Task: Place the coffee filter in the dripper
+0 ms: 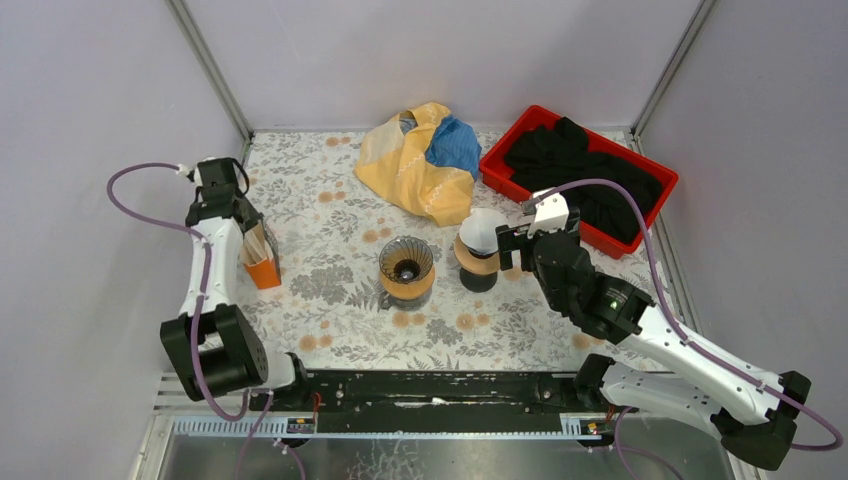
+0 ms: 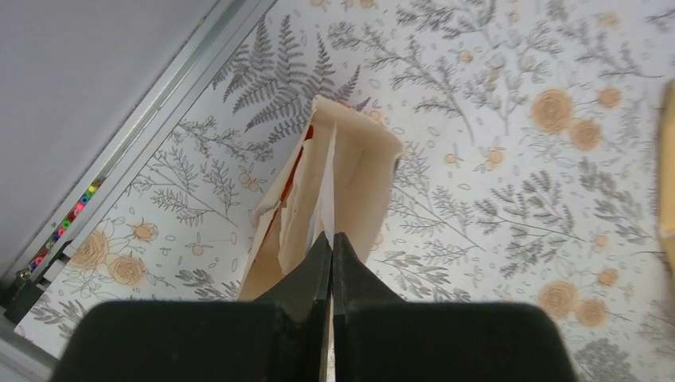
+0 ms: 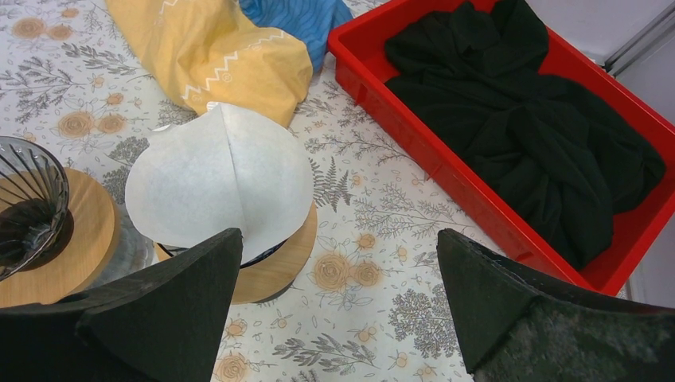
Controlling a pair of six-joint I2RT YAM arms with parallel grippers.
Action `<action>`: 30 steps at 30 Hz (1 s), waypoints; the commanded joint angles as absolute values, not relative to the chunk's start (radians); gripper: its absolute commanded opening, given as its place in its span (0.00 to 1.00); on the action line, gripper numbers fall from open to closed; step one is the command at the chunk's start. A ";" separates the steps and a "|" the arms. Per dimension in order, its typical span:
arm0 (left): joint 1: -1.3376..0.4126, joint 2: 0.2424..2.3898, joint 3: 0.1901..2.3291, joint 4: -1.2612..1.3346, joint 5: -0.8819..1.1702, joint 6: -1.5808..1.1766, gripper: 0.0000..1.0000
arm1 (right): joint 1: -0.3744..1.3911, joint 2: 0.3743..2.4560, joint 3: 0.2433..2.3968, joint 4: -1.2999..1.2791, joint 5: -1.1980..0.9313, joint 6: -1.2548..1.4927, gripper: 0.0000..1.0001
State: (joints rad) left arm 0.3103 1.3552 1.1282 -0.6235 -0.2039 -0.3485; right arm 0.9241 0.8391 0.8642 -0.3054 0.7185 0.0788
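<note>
An orange pack of paper filters [image 1: 264,264] stands at the left of the table. In the left wrist view it is a tan open-topped sleeve [image 2: 362,171] with white filter sheets inside. My left gripper [image 2: 332,236] reaches into its top from above, shut on the edge of one white coffee filter [image 2: 325,187]. An empty glass dripper [image 1: 406,266] on a wooden collar stands mid-table. To its right, a second dripper [image 3: 280,263] holds a white filter [image 3: 223,179]. My right gripper [image 3: 338,239] hangs open just right of that one, holding nothing.
A yellow and blue fabric bag [image 1: 420,160] lies at the back centre. A red tray [image 1: 492,168] with black cloth [image 1: 585,175] sits at the back right, close behind my right arm. A wall rail runs just left of the filter pack.
</note>
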 commanded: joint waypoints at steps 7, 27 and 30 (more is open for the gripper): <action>0.319 1.206 1.276 -0.699 -0.091 -0.369 0.00 | 0.930 0.850 0.927 -0.309 0.719 0.069 0.99; 0.275 1.010 1.218 -0.685 0.431 -0.525 0.00 | 0.930 0.851 1.025 -0.246 0.426 -0.015 1.00; 0.212 0.976 1.169 -0.635 0.438 -0.583 0.00 | 0.931 0.884 1.046 -0.222 0.365 -0.006 0.99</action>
